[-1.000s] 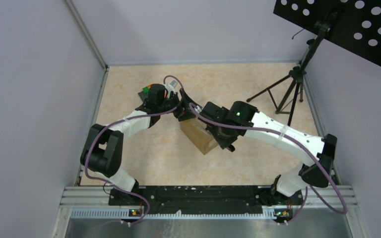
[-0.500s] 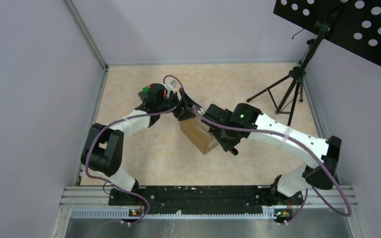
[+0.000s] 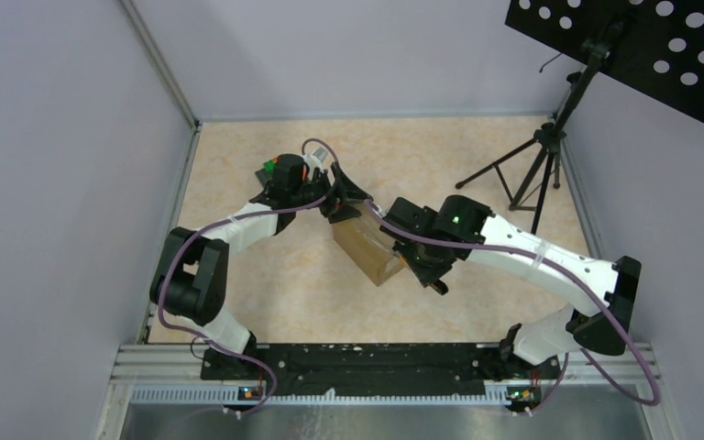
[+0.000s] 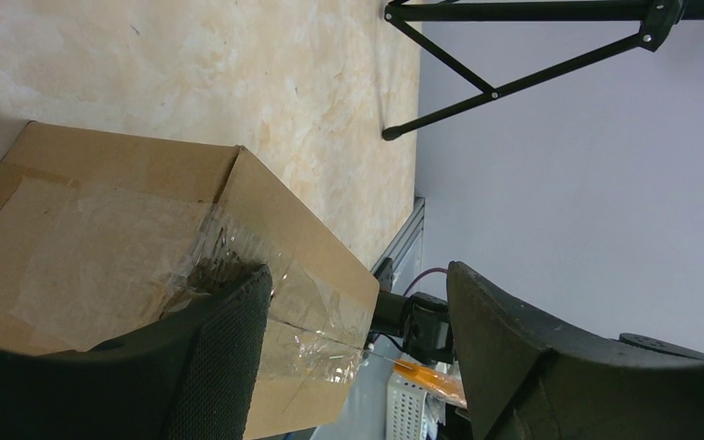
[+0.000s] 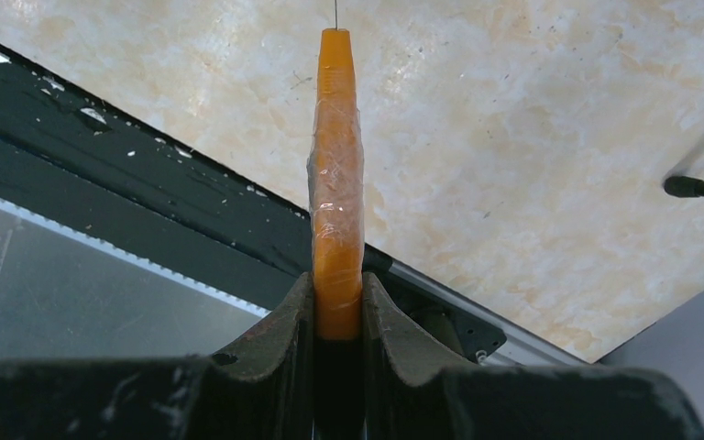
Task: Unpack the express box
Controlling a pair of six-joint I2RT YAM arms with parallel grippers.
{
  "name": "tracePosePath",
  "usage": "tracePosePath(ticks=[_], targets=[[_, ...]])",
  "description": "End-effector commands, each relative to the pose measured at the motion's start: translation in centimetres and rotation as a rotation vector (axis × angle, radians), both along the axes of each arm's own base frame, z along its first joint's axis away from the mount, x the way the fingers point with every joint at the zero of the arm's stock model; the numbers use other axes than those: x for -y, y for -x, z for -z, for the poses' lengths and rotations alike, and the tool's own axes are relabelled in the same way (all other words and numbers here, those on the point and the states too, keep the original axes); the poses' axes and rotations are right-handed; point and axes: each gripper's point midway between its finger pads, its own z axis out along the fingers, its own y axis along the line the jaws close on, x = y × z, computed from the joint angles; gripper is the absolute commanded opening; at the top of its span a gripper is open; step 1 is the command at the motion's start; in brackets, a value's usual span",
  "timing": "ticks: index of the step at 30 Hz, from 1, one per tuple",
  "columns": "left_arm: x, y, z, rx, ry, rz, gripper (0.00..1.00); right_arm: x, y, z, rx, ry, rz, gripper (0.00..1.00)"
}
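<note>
From above, the box (image 3: 367, 249) sat mid-counter (image 3: 266, 284), angled, between both arms. The left pincer (image 3: 341, 205) was at its far end and the right pincer (image 3: 427, 269) was beside its near right corner. I judged the step to be slitting the tape: pin the box firmly, then run the tip shallow along the seam, away from the left finger. On the left wrist, the jaws stood wide, gripping nothing, one finger (image 4: 229, 348) resting on the crinkled tape (image 4: 101, 266) near the box's end. On the right wrist, the jaws were clamped on a slim orange tool (image 5: 336, 165) wrapped in film, above bare counter. I could read no writing anywhere.
</note>
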Motion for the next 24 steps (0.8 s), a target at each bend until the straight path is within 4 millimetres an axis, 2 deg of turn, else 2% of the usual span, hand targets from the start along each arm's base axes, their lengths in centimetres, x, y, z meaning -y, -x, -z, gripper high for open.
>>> tracePosePath(ticks=[1,11,14,20,24], targets=[[-2.6,-1.5,5.4,-0.058,-0.162,-0.116,0.76,2.7,2.0,-0.3,-0.043,0.059,0.007,0.00],[-2.6,-1.6,5.2,-0.053,-0.159,-0.116,0.76,2.9,1.9,-0.5,-0.030,0.050,0.022,0.00],[-2.5,-1.5,5.0,-0.048,-0.155,-0.109,0.76,2.7,1.6,-1.2,-0.006,0.027,0.032,0.00],[-1.8,-1.7,3.3,-0.004,-0.145,-0.081,0.76,2.1,0.2,-3.4,0.078,-0.033,0.083,0.00],[-0.8,-2.0,0.7,0.057,-0.124,-0.041,0.77,2.5,-1.3,-4.1,0.154,-0.035,0.154,0.00]])
